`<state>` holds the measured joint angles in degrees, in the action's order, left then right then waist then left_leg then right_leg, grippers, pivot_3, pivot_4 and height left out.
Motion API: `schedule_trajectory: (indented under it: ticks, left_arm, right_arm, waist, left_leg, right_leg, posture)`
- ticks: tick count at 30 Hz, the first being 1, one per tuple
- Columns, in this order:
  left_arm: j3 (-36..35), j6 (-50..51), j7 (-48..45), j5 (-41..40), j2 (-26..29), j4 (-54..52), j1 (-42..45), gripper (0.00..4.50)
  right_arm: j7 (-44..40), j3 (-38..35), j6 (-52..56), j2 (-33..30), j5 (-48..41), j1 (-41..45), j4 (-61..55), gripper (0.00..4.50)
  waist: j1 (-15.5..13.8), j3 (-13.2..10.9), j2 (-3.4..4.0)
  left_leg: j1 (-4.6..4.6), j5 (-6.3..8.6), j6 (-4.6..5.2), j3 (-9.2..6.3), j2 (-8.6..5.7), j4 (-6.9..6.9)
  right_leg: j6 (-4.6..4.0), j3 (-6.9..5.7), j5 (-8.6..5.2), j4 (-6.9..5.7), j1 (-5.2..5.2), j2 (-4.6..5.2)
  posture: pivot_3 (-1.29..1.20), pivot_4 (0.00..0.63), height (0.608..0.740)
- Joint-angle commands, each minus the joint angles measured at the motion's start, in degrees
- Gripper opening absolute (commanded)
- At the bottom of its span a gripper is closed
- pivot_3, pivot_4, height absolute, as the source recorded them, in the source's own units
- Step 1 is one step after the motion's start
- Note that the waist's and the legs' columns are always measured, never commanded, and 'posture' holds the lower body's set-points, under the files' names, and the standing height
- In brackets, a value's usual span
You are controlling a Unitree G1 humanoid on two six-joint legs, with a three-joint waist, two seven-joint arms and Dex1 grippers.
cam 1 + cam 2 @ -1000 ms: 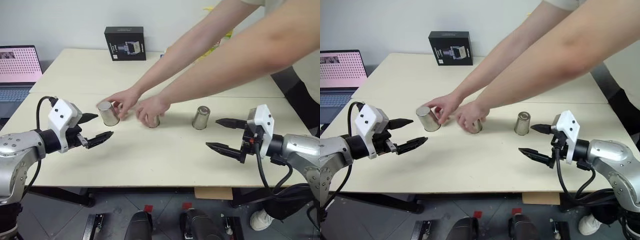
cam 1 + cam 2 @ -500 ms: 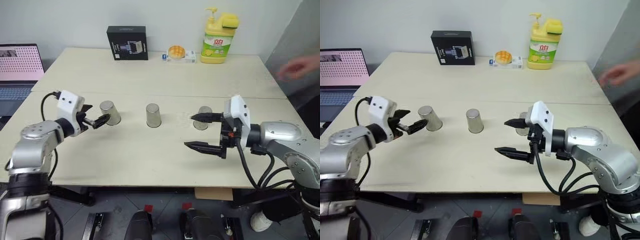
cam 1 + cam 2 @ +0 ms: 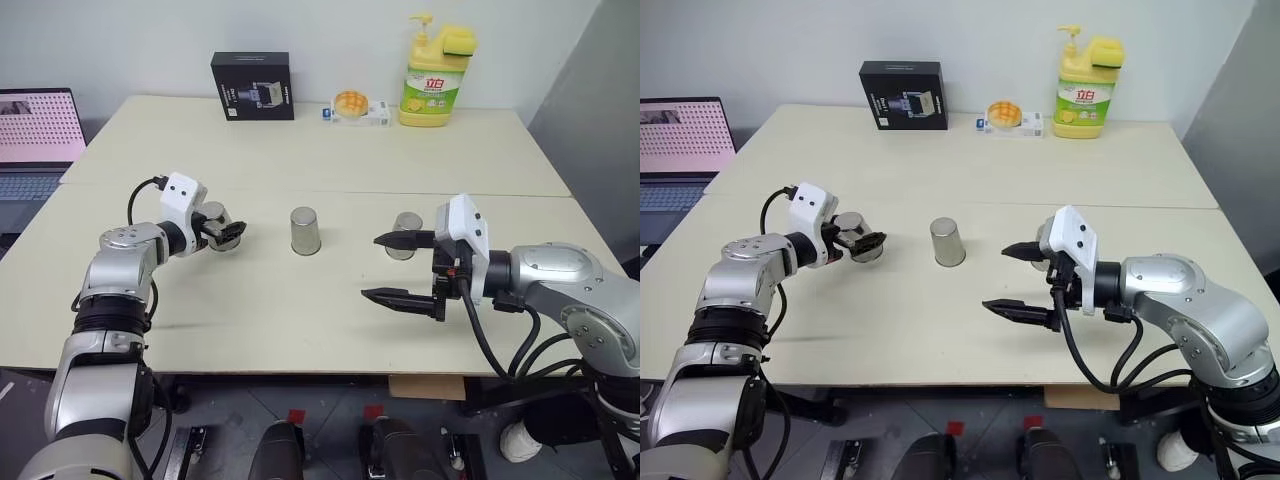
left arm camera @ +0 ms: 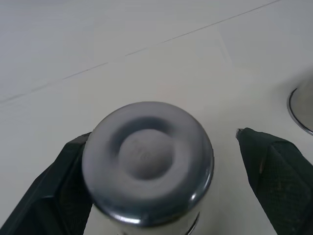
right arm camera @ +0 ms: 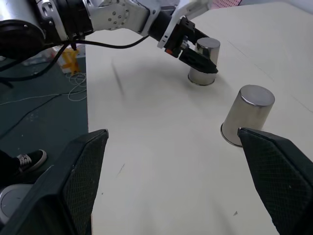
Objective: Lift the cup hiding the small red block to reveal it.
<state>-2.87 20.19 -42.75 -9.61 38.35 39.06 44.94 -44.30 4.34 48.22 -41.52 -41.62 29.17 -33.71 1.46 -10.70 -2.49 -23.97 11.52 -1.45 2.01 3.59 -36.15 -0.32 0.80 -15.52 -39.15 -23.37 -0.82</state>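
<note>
Table (image 3: 300, 300), cream and seamed, before a pale wall, bearing three cups, box (image 3: 252, 87) and bottle (image 3: 436, 72); left gripper (image 3: 226, 231) straddling the leftmost cup (image 3: 213, 222), right gripper (image 3: 400, 269) wide.

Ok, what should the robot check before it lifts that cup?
1. Left gripper around the left cup: ok, a finger on each side.
2. Jaws closed on it: not ok, a gap shows beside one finger.
3. Cup upside down, flat on the table: ok.
4. Red block under it: cannot tell.
5. Middle cup out of the way: ok.
6. Right gripper away, open: ok.
</note>
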Motion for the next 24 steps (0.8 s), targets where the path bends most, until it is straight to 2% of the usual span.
schedule_trajectory:
  ticks: [1,6,15,20,24]
  left_arm:
    - [-0.5,-2.5,-0.7,0.7,-0.1,1.0,1.5,3.82]
    - [-1.5,-2.1,-1.5,0.0,0.3,-0.9,0.3,2.70]
    - [-9.8,8.6,-0.5,-6.7,4.7,-17.5,-3.6,2.68]
    - [-12.3,8.7,3.1,-6.1,6.6,-16.8,-3.0,2.68]
    - [-12.0,4.2,8.4,-2.7,6.3,-8.3,-0.6,2.68]
  right_arm:
    - [0.6,-1.3,-0.2,-0.1,-0.6,-1.1,-2.5,4.50]
    - [0.4,-1.4,-0.6,-0.3,-0.4,-1.7,-2.2,4.50]
    - [0.0,-1.6,-1.1,-0.3,-0.5,-2.4,-1.8,4.50]
    - [0.1,-1.7,-1.2,0.2,-0.4,-1.8,-1.1,4.50]
    - [0.0,-1.5,-1.5,0.5,-0.3,-1.2,-0.5,4.50]
  waist:
    - [0.0,0.0,0.00]
    - [0.0,0.0,0.00]
    - [0.1,0.0,0.00]
    - [0.1,0.0,0.00]
    - [0.1,0.0,0.00]
  left_leg:
    - [0.00,0.00,0.00,0.00,0.01,0.00]
    - [0.00,0.00,0.00,0.00,0.03,-0.01]
    - [-0.01,0.00,-0.01,-0.08,0.10,-0.01]
    - [0.07,0.00,-0.01,-0.09,0.07,-0.01]
    - [0.06,0.00,0.00,-0.06,0.06,-0.08]
  right_leg:
    - [0.00,-0.01,0.00,0.00,0.00,0.00]
    - [0.00,0.01,0.00,-0.02,0.00,0.00]
    - [0.01,0.01,0.01,-0.03,-0.02,0.01]
    - [0.01,0.06,0.00,-0.09,-0.02,0.01]
    - [0.01,0.03,0.00,-0.16,-0.01,0.02]
  posture:
    - [0.00,0.150,0.740]
    - [0.00,0.150,0.740]
    - [0.00,0.150,0.740]
    - [0.00,0.150,0.740]
    - [0.00,0.150,0.740]
